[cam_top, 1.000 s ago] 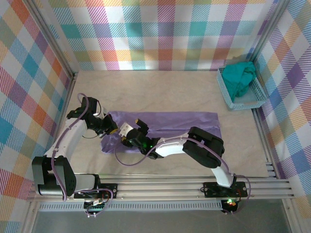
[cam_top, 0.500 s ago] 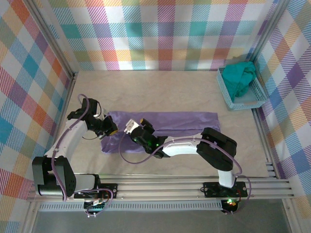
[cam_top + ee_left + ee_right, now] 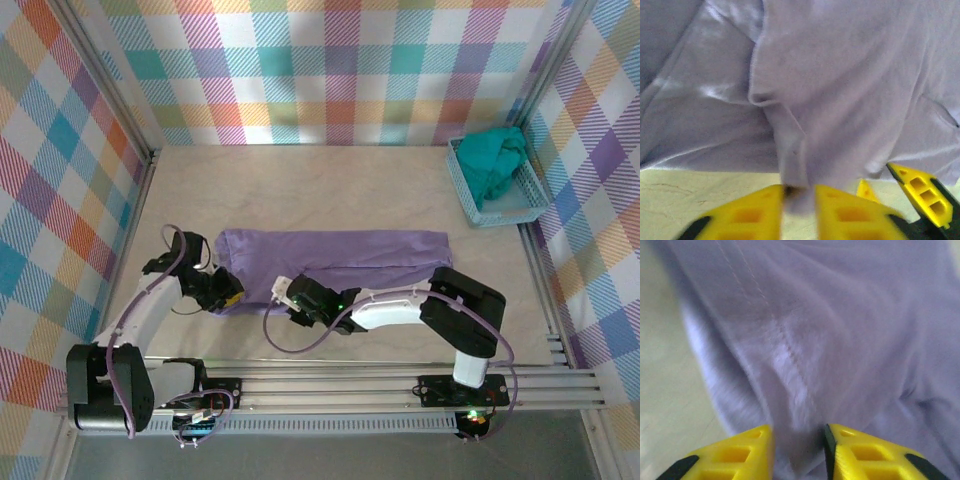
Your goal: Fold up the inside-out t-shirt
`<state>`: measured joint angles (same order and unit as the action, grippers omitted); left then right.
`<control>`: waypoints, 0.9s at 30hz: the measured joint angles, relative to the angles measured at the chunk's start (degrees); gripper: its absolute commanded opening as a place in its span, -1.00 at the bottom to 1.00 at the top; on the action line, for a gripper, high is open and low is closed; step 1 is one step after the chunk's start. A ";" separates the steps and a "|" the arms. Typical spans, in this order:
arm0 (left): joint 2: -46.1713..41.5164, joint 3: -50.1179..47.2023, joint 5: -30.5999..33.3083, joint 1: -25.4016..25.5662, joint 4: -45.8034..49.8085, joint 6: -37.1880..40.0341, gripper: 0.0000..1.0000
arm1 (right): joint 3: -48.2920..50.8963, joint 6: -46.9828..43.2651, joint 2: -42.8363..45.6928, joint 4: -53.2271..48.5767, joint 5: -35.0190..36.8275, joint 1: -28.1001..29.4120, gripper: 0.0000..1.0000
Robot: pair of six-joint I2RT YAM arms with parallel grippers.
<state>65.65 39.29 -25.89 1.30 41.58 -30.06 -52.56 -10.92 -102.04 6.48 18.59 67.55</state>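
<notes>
1. The left gripper (image 3: pixel 224 296) sat at the near left corner of the t-shirt (image 3: pixel 340 250). A fold of purple cloth was drawn into the narrow gap between its fingers (image 3: pixel 752 207), but it was not pinched on the cloth
2. The t-shirt lay as a long band across the middle of the table (image 3: pixel 300 180), well apart from the basket (image 3: pixel 458 190)
3. The right gripper (image 3: pixel 286 296), near the left one on the near hem, straddled a ridge of cloth. It had not clamped
4. If the right hold came out loose or caught one layer only, a lift would likely drag the hem askew or drop it. With the grippers this near each other, they could also bump
</notes>
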 measured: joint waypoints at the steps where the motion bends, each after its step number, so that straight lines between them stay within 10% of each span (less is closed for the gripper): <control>1: -0.87 -0.02 0.85 -0.02 -0.09 -0.31 -0.15 | 0.44 -0.48 0.66 -0.96 -1.31 0.00 0.11; 11: -5.38 0.28 7.41 2.93 -13.40 -5.79 0.06 | 2.75 0.35 11.78 -1.70 -20.39 -6.97 0.20; 27: 27.19 5.79 11.89 8.52 -37.09 -4.59 0.01 | -8.79 18.78 -11.08 3.98 -27.67 -14.71 -0.32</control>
<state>92.84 45.08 -14.00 9.82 4.49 -34.65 -61.34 7.86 -113.12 10.46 -9.08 52.84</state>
